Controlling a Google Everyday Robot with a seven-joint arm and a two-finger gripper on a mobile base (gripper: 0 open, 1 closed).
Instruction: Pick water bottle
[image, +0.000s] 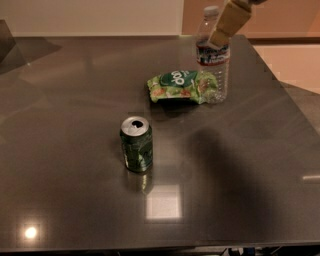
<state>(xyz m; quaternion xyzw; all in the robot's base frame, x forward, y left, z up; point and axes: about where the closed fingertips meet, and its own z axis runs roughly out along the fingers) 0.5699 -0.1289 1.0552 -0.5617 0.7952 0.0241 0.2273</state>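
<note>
The scene was dim and warm in colour. The glossy dark table (75, 100) carried glare: a pale square patch near the front and a small round spot at front left. A broad shadow lay right of centre, below the gripper (218, 39) at the water bottle (216, 75), top right.
</note>
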